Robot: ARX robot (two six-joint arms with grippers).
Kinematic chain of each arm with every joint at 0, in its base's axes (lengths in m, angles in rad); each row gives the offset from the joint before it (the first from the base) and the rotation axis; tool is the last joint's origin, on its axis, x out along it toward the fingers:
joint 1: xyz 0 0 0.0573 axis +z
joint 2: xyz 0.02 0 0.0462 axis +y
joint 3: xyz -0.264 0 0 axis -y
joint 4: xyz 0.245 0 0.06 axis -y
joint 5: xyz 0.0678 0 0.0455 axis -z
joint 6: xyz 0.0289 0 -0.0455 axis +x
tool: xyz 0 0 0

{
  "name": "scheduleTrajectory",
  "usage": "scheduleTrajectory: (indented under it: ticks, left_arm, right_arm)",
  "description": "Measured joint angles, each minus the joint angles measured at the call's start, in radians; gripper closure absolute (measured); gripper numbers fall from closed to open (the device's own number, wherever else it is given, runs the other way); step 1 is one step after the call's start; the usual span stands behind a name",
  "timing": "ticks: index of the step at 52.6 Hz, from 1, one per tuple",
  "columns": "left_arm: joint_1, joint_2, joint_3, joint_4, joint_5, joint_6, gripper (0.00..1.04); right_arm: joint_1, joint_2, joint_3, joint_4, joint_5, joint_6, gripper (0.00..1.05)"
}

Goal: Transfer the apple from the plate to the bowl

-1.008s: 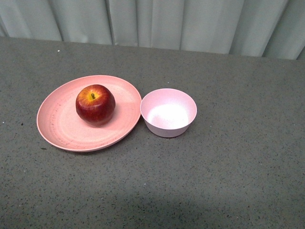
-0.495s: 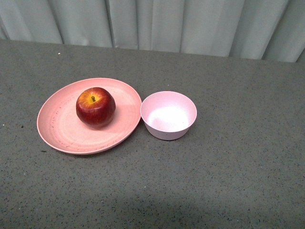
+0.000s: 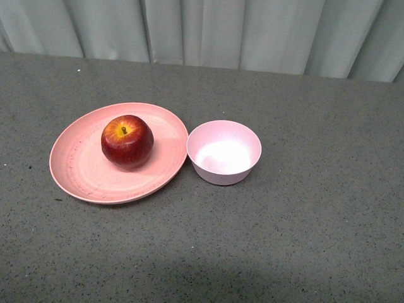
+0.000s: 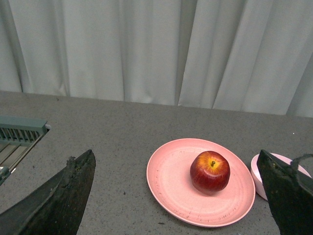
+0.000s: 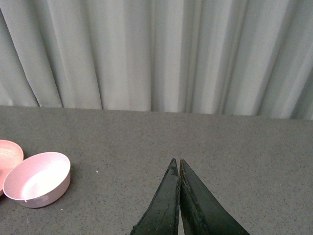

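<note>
The left gripper (image 4: 176, 152) hung with its fingers spread wide and nothing between them. The apple (image 4: 210, 171) sat farther ahead, well apart from it, on the plate (image 4: 166, 186). The right gripper (image 5: 177, 161) was pressed closed and empty, and the bowl (image 5: 49, 193) stood well apart from it, just beside the plate.

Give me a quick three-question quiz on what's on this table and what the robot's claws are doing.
1. True or false: the apple sits in the bowl.
2. Multiple choice: the left gripper is A open, B shut, C holding the apple.
3. Short answer: is the right gripper open or shut?
Key: 1 false, it is on the plate and the bowl is empty; 2 A; 3 shut, holding nothing.
</note>
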Motion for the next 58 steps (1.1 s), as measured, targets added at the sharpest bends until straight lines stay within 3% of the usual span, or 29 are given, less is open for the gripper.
scheduleTrajectory:
  ticks: [15,42,45,48,50,55,58]
  left_arm:
    - [0.000,0.000,0.000,0.000,0.000,0.000,0.07]
    - [0.000,0.000,0.000,0.000,0.000,0.000,0.07]
    - [0.000,0.000,0.000,0.000,0.000,0.000,0.07]
    - [0.000,0.000,0.000,0.000,0.000,0.000,0.07]
    - [-0.011,0.009,0.004,-0.014,-0.036,-0.004,0.07]
    - [-0.090,0.117,0.052,-0.164,-0.302,-0.055,0.07]
    - [-0.093,0.169,0.052,-0.166,-0.328,-0.075,0.07]
  right_arm:
    - [0.000,-0.051,0.000,-0.021,0.000,0.000,1.02]
    - [0.000,-0.052,0.000,-0.021,0.000,0.000,0.16]
    - [0.000,-0.052,0.000,-0.021,0.000,0.000,0.08]
    - [0.000,-0.052,0.000,-0.021,0.000,0.001,0.09]
    - [0.000,-0.052,0.000,-0.021,0.000,0.000,0.10]
    - [0.000,-0.052,0.000,-0.021,0.000,0.001,0.09]
    - [0.000,-0.053,0.000,-0.021,0.000,0.001,0.09]
